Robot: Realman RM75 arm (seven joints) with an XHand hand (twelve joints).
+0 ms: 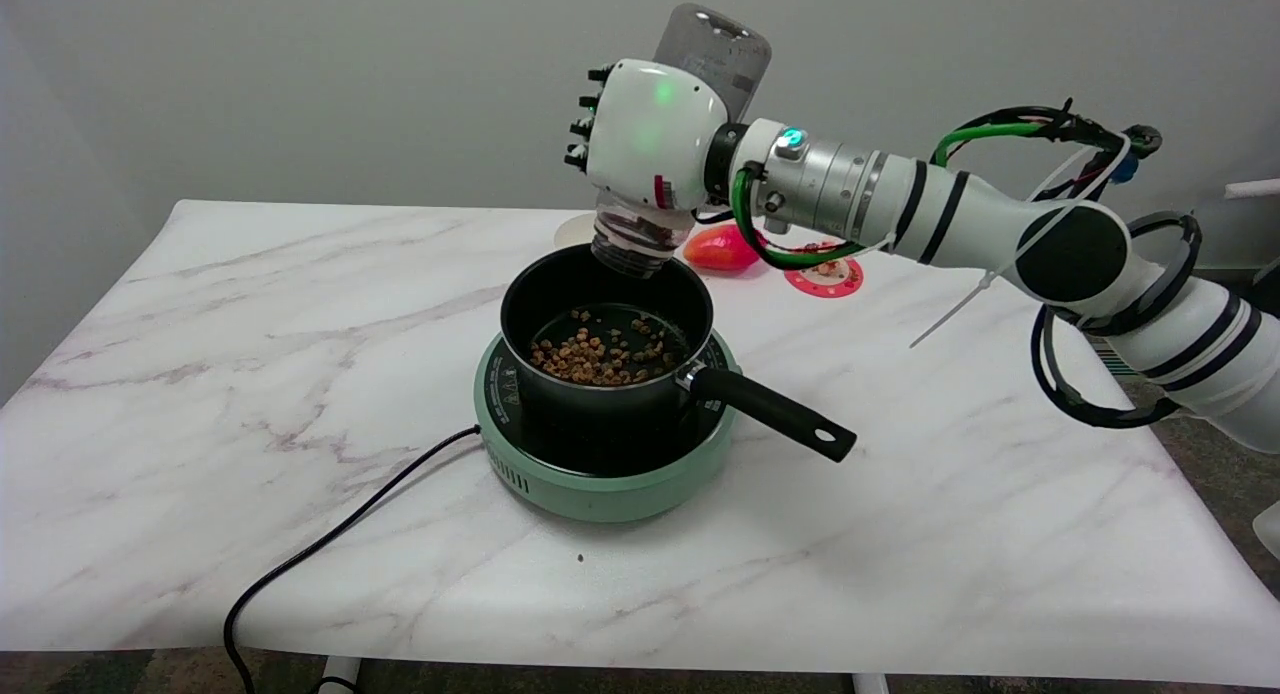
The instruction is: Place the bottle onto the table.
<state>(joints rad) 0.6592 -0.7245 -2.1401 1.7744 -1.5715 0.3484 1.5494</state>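
The right hand (655, 139) is wrapped around a clear bottle (712, 49), holding it in the air above the far rim of a black saucepan (600, 319). The bottle is upside down and slightly tilted: its open mouth points down toward the pan, and its base sticks up behind the hand toward the back wall. The pan holds brown pellets and sits on a green hot plate (600, 474) near the middle of the desk (950, 474). The bottle's long axis is close to vertical but inverted, so setting it down will likely mean turning it upright and carrying it sideways to bare desk surface, clear of the pan.
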